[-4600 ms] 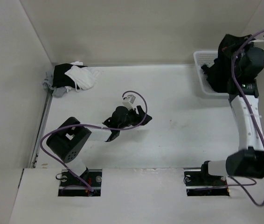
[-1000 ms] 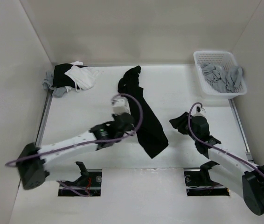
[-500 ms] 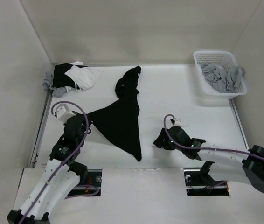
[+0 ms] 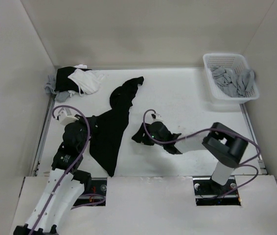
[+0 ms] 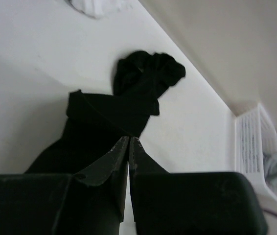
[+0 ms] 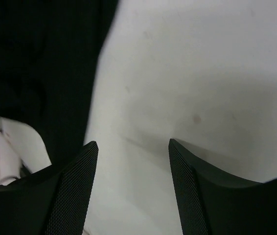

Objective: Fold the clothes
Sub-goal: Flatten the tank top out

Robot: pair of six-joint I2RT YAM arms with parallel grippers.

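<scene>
The clothes, one black top, lie stretched over the table's left half, bunched at the far end and tapering to a point near the front edge. My left gripper is at the top's left corner. In the left wrist view its jaws are pressed together at the fabric's edge. My right gripper hovers low just right of the top. It stands open with bare table between its fingers, and the black fabric lies to its left, apart from it.
A white basket with light grey garments stands at the back right. A white, black and grey heap fills the back left corner. Walls close off the left, back and right sides.
The top's near end has swung left across the table. My right arm has followed it leftward and its jaws have widened. The left arm has moved left and risen.
</scene>
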